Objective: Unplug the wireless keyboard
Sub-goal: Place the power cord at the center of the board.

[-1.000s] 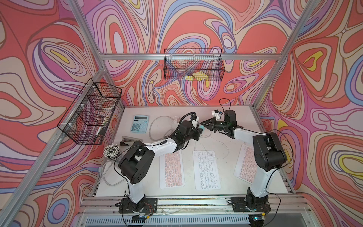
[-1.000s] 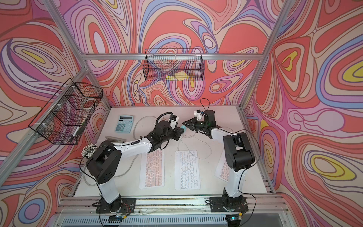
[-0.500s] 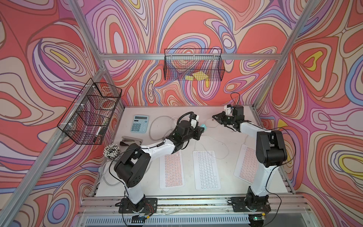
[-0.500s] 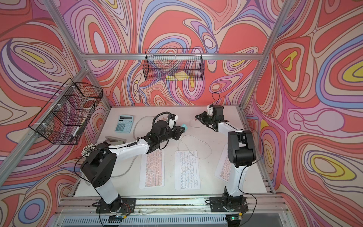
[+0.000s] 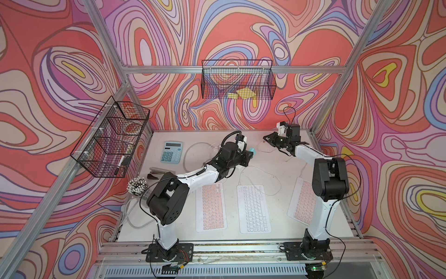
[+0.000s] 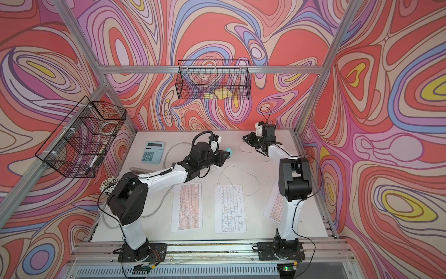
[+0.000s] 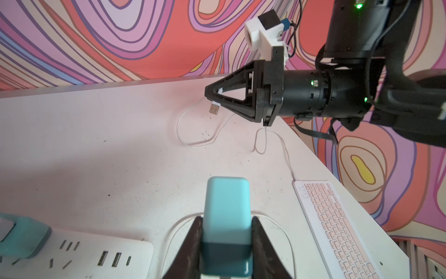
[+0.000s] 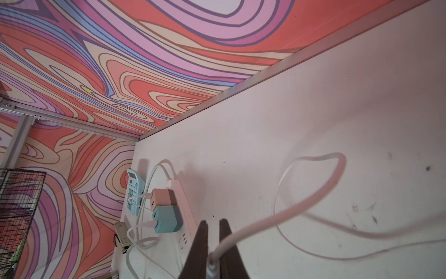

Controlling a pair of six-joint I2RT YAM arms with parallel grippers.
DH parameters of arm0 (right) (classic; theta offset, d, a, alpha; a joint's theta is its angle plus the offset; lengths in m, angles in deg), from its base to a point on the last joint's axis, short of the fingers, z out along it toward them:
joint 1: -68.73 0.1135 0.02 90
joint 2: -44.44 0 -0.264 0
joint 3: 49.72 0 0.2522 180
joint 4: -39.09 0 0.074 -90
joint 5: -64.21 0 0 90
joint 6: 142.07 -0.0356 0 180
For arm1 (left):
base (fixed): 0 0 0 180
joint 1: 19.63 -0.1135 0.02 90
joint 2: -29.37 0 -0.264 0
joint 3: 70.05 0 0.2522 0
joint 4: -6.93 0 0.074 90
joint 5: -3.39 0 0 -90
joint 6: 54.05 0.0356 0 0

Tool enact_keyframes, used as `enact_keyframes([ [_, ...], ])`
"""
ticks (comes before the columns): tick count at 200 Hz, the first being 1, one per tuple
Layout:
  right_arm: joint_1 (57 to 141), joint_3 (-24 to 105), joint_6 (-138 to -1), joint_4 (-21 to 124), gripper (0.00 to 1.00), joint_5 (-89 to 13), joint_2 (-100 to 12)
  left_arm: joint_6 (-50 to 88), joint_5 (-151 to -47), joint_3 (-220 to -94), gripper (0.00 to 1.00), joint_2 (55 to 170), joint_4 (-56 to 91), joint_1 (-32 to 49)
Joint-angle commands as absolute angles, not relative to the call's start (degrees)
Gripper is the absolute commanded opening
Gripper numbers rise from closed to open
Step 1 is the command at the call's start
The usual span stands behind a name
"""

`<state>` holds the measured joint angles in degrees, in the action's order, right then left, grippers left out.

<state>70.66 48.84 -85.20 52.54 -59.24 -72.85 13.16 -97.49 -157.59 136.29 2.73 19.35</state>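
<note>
1. Between the right gripper's point(image 7: 209, 94) tips is the white cable point(image 8: 277, 215). The gripper is clenched on it just behind the USB plug point(image 7: 214, 109), which hangs bare below the tips, touching nothing.
2. Away from that gripper, the cable trails slack over the bench point(image 7: 96, 145) to the pink keyboard point(image 7: 337, 229).
3. Your left gripper point(image 7: 226, 218) clamps the teal charger point(image 7: 226, 200) by its flat sides, apart from the power strip point(image 7: 84, 251) beside it.
4. Expect the cable to be light, thin and floppy. It will likely slide through the pads or snag, so take hold at the stiff plug housing, not the cord.
5. Treat the charger as hard, smooth and probably slippery, and keep to its flat faces.
</note>
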Motion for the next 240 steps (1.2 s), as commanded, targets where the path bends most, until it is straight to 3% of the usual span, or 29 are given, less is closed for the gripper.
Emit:
enact_keyframes([
  [1, 70.57, 49.79, -81.33, 54.82, 0.03, -58.02, -75.98, 10.36, -97.20, -163.24, 0.00, 140.28, 8.07, 18.87],
  [85, 70.62, 50.49, -77.39, 59.05, 0.09, -54.50, -81.03, 4.34, -95.80, -185.22, 0.00, 158.35, 22.66, 17.98],
  [155, 70.53, 51.90, -74.14, 66.85, 0.20, -52.25, -82.30, -1.45, -97.75, -190.68, 0.00, 165.37, 24.38, 17.11],
  [205, 70.57, 50.99, -72.80, 68.77, 0.33, -51.41, -79.99, -3.64, -99.00, -192.97, 0.26, 167.63, 26.88, 17.11],
  [240, 70.53, 49.66, -72.72, 68.94, 0.37, -50.85, -77.82, -3.09, -97.43, -193.75, 0.38, 167.53, 29.61, 17.01],
])
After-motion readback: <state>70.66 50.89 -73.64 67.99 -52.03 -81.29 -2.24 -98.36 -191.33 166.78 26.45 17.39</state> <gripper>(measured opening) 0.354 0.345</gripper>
